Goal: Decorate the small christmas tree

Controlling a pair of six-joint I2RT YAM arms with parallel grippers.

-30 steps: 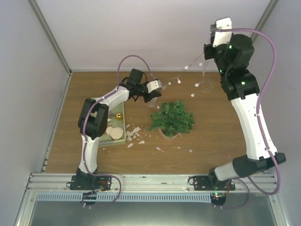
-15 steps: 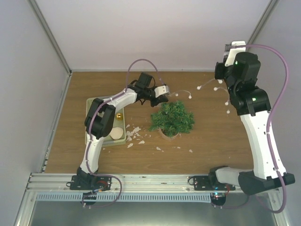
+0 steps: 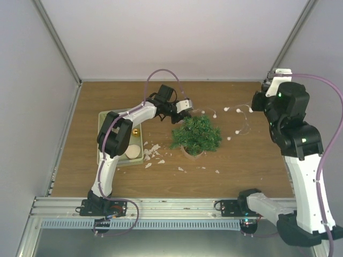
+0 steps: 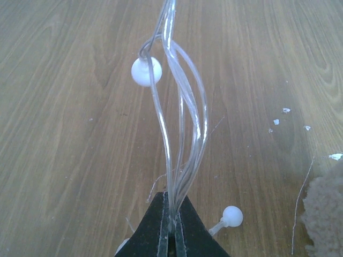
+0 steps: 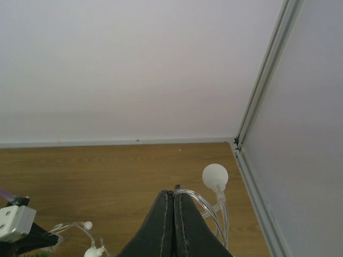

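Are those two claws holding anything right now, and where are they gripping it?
Both hold one clear string of lights: the left gripper pinches a bundle of its loops, the right gripper pinches the wire beside a white bulb.

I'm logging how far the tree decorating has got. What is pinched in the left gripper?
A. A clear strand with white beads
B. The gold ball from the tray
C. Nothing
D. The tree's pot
A: in the left wrist view the left gripper has its jaws closed on the clear strand with white beads, which loops up from between them over the wooden table.
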